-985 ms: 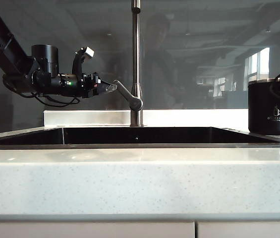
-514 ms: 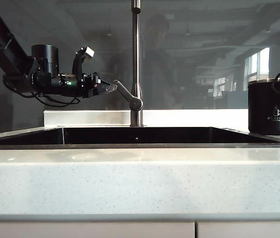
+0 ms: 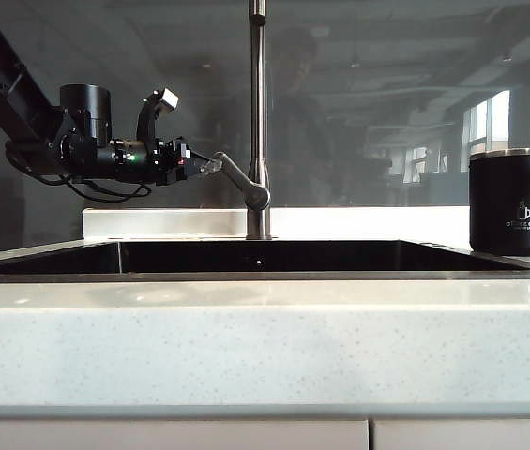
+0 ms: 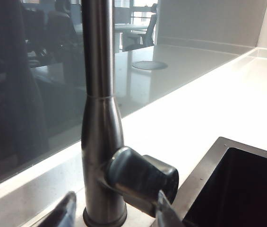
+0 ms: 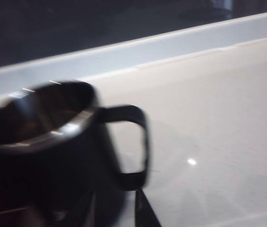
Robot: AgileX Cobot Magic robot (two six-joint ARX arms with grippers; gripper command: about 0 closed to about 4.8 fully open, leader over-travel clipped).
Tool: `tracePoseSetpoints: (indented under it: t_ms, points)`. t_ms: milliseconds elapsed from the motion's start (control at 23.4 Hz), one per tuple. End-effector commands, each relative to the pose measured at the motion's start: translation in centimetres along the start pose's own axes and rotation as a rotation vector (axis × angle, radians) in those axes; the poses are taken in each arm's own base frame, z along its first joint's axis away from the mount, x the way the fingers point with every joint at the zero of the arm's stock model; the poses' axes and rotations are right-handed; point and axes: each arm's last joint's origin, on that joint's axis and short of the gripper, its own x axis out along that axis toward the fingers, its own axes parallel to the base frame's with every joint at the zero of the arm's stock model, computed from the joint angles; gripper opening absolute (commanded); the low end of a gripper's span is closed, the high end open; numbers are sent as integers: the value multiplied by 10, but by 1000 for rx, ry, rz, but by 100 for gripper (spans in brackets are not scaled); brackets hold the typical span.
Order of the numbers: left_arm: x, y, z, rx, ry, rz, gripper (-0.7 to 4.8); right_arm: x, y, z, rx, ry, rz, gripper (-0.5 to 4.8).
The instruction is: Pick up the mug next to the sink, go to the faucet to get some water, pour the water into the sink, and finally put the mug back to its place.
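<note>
Matte black steel-rimmed mug (image 3: 512, 201) upright on white desk (image 3: 265, 337), beside right tool (image 5: 140, 213), aperture unclear, holding nothing. Left tool (image 4: 116, 213) open, straddling brushed-steel faucet (image 3: 258, 112) lever, done with water.

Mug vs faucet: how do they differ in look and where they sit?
The mug is matte black, short and wide, with a steel rim; the faucet is a tall, thin brushed-steel pipe. The mug stands upright and free on the counter, right of the sink; the faucet rises behind the sink's middle. The left gripper sits at the faucet's lever; nothing holds the mug. Both stand upright.

Matte mug (image 3: 512, 202) (steel-rimmed) — brushed-steel faucet (image 3: 258, 112)
</note>
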Motion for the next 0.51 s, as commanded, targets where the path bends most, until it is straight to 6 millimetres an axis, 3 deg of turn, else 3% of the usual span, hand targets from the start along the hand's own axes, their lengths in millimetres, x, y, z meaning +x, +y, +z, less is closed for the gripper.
tracePoseSetpoints:
  t_ms: [43,257,514]
  points:
    - [0,-1,5,13,-12,-4,210,-17,18,6,12,20,176,-8]
    - [0,-1,5,14,-12,-4,210,-39,40,20,12,-12,398,-8]
    - [0,-1,5,13,-12,-4,210,-41,42,21,13,-19,434,-8]
